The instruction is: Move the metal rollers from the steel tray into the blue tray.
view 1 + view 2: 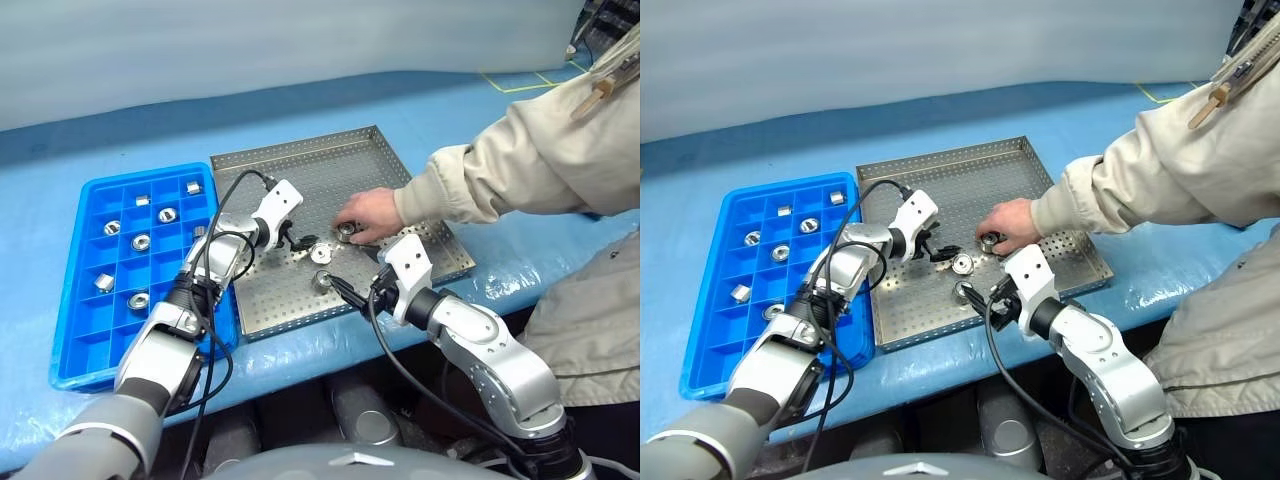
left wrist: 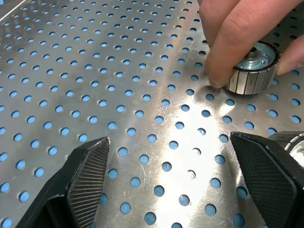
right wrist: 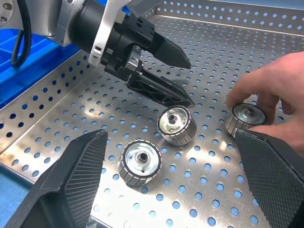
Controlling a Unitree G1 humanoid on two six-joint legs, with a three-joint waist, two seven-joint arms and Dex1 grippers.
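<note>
Both grippers, right (image 1: 345, 291) and left (image 1: 297, 241), gape (nothing held) over steel tray (image 1: 300, 160) rollers (image 3: 176, 125).

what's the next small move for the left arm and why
Probably hold a moment, then ease the open left gripper onto the free roller beside its fingertips. A person's hand is gripping another roller on the steel tray, so that one should be left alone.

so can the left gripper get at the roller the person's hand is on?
Probably not yet. The left gripper is open, empty and pointed that way, but the person's hand has its fingers on that roller, blocking a clean grasp in the steel tray.
</note>
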